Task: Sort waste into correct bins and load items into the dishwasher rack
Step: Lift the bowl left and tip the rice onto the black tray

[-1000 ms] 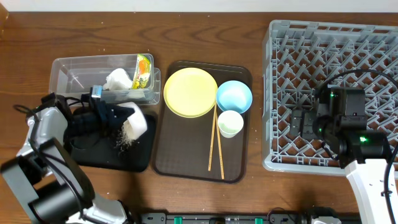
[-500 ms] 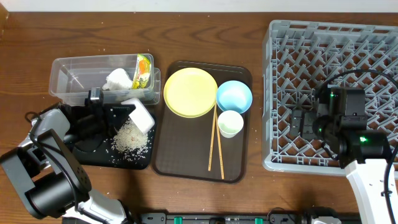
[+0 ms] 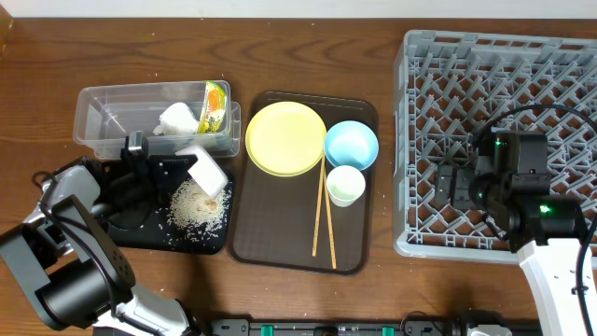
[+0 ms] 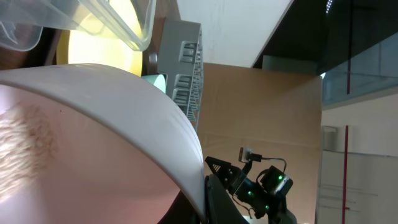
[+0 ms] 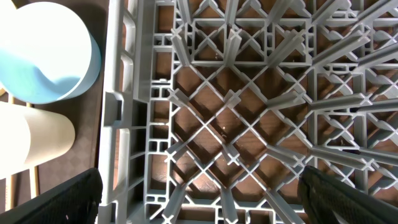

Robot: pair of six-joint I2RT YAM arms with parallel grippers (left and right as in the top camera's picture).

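My left gripper (image 3: 187,169) is shut on the rim of the white-pinkish bowl (image 3: 207,172), held tilted over the black tray (image 3: 131,227). A pile of rice scraps (image 3: 198,207) lies on that tray. In the left wrist view the bowl (image 4: 93,137) fills the lower left of the frame, with a few grains (image 4: 25,134) stuck inside. The clear tub (image 3: 112,117) holds the napkin (image 3: 175,119) and the wrapper (image 3: 216,105). My right gripper (image 3: 457,183) is open and empty over the grey rack (image 3: 522,65); its fingers (image 5: 202,205) spread above the lattice (image 5: 249,112).
The dark brown tray (image 3: 280,238) holds the yellow plate (image 3: 285,138), the blue bowl (image 3: 351,145), the pale cup (image 3: 345,185) and the chopsticks (image 3: 322,215). The blue bowl (image 5: 43,56) and the cup (image 5: 34,140) also show in the right wrist view, beside the rack's left wall.
The rice has fallen out of the tilted bowl onto the black tray. The left gripper lifted the bowl slightly towards the tub. The right arm has not moved.
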